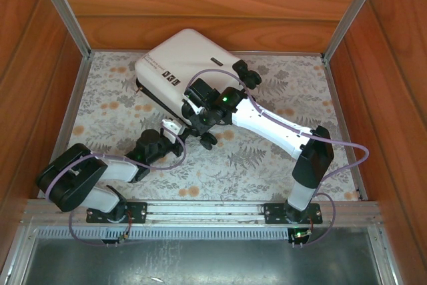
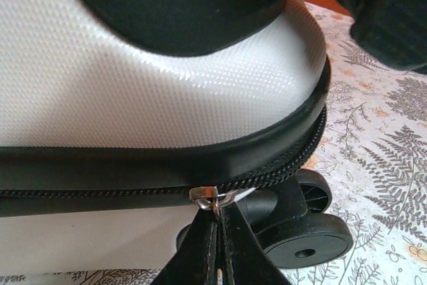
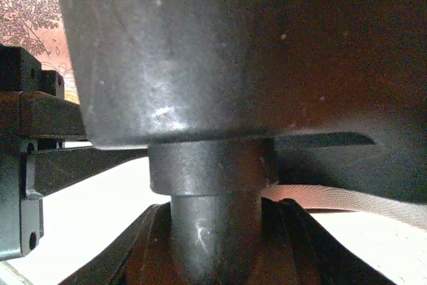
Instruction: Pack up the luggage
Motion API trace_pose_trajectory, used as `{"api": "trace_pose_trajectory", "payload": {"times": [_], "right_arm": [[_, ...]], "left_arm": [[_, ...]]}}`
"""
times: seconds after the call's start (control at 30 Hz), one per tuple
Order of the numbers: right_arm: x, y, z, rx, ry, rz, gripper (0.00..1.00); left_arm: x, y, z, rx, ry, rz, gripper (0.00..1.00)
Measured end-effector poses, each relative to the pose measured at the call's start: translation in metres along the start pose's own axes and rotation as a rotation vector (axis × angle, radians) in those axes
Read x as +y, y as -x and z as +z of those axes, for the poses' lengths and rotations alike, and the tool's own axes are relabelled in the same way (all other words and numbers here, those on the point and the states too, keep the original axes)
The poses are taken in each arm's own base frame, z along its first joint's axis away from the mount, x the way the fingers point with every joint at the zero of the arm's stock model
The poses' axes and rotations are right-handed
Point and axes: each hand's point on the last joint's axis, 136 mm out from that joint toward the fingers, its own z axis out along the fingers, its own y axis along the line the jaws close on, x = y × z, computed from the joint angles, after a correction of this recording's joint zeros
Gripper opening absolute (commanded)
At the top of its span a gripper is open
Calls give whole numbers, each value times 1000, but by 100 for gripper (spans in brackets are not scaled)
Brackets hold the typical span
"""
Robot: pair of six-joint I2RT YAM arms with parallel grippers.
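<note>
Black and narrow, the left tool (image 2: 215, 223) has its two fingers pressed together on a small silver metal zipper pull (image 2: 212, 196), pinching it from below. That pull sits on a black zipper track (image 2: 100, 193) running under the thick black trim band of a small white hard-shell suitcase (image 2: 133, 78), whose textured shell curves away above. Just beside the pull, at the rounded corner, stand a pair of black plastic caster wheels (image 2: 307, 241) resting on the desk (image 2: 380, 185), which is covered in a pale cloth printed with grey ferns and orange flowers. The right tool (image 3: 217, 238) has its dark fingers tight against either side of a dark grey round stem (image 3: 213, 178), clamped on it beneath a larger dark grey rounded body; what that part belongs to I cannot tell. From above, the right tool lies at the suitcase's near corner, by the near wheel set, while the left tool meets the same corner. The suitcase lies closed and flat, turned at an angle, in the far middle of the desk, near the brown wooden back wall (image 1: 200, 5).
</note>
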Motion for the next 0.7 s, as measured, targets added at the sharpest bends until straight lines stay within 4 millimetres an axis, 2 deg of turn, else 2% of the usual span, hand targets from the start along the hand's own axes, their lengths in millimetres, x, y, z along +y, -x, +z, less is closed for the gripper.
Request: {"api": "trace_pose_trajectory", "payload": {"times": [0.27, 0.5, 0.7], "right_arm": [[11, 7, -14, 14, 70, 70, 0], [30, 5, -13, 67, 179, 165, 0], [37, 1, -8, 146, 201, 194, 0]], "left_arm": [[-5, 11, -8, -39, 8, 11, 0], [-8, 5, -15, -33, 46, 52, 0], [-9, 1, -16, -18, 92, 110, 0]]}}
